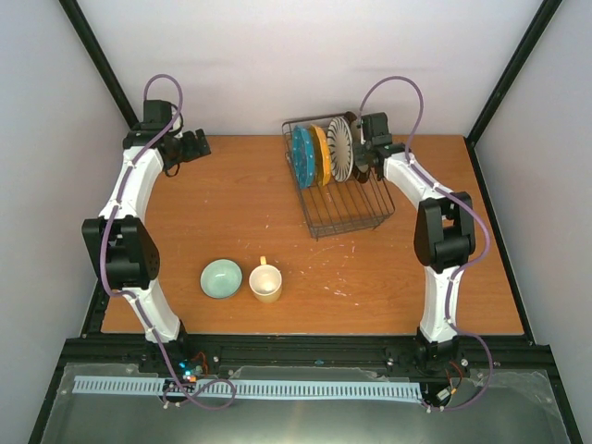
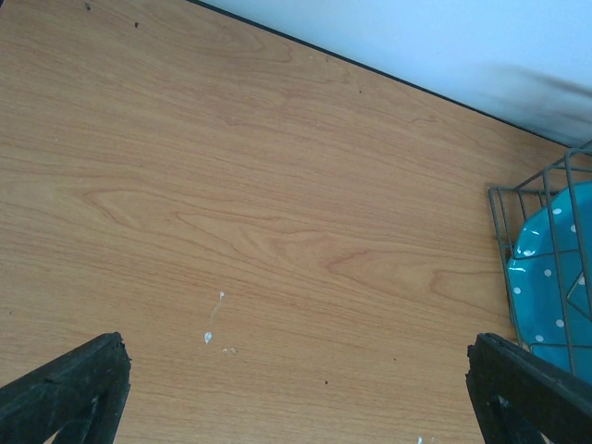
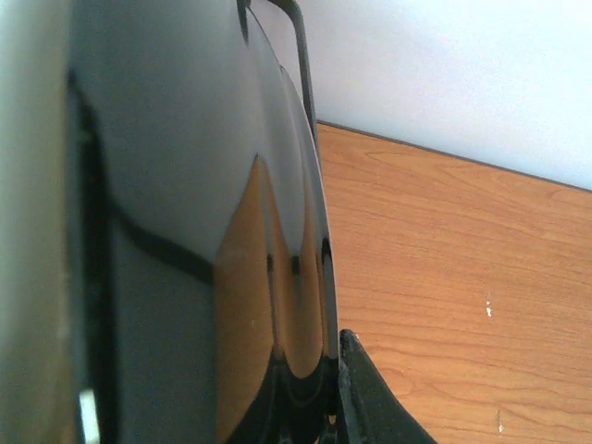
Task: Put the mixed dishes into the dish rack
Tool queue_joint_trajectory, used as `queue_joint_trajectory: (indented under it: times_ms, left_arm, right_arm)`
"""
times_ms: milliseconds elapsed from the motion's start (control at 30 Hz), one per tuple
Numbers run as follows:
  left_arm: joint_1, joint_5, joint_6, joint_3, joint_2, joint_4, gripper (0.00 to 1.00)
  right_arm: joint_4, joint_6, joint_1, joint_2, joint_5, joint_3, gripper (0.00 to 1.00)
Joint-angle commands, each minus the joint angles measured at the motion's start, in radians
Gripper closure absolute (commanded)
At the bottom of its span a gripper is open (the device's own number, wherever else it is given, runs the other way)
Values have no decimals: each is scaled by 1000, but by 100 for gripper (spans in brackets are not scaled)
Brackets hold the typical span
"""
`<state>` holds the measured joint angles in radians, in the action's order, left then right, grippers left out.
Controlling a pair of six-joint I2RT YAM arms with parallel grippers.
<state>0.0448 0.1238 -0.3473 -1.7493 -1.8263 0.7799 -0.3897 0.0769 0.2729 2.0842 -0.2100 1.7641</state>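
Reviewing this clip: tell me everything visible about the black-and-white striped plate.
The striped plate is round, white with black radial stripes, glossy like glazed ceramic. It stands on edge in the dish rack, between the yellow-orange plate and a dark brown one. The right hand is at its right side; the wrist view shows another plate, shiny and dark, held between the fingers. The striped plate is not gripped.

Bright even light, soft faint shadows, right wrist view blurred, wood reflections on glossy plate [image 3: 185, 185]
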Motion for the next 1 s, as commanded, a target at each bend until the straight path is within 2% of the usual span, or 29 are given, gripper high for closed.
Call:
queue_joint_trajectory:
  times_ms: [0,133,167,200,267,300,433,567,967]
  left_arm:
    - [4,14,16,-33,-8,9,0]
    - [4,19,19,-25,-4,6,0]
    - [4,19,19,-19,-1,4,0]
    - [4,19,21,-14,3,2,0]
    - [5,20,21,-1,10,-3,0]
    - [4,21,21,7,16,-7,0]
    - [4,22,20,33,33,-21,0]
    - [4,23,18,53,46,-34,0]
    - [4,48,17,79,63,-65,0]
  right_arm:
    - [-8,-16,50,-45,59,-50,97]
    - [-36,-36,59,-45,58,-56,97]
    - [-44,-40,62,-46,58,-52,94]
    - [-47,-45,64,-47,49,-50,87]
    - [-61,-54,67,-46,39,-40,57]
    - [-67,-57,67,-48,33,-33,50]
    - [-85,-64,72,-62,-6,-18,41]
    - [-87,-67,76,-95,-75,-15,36]
    - [-135,-58,77,-165,-295,50,33]
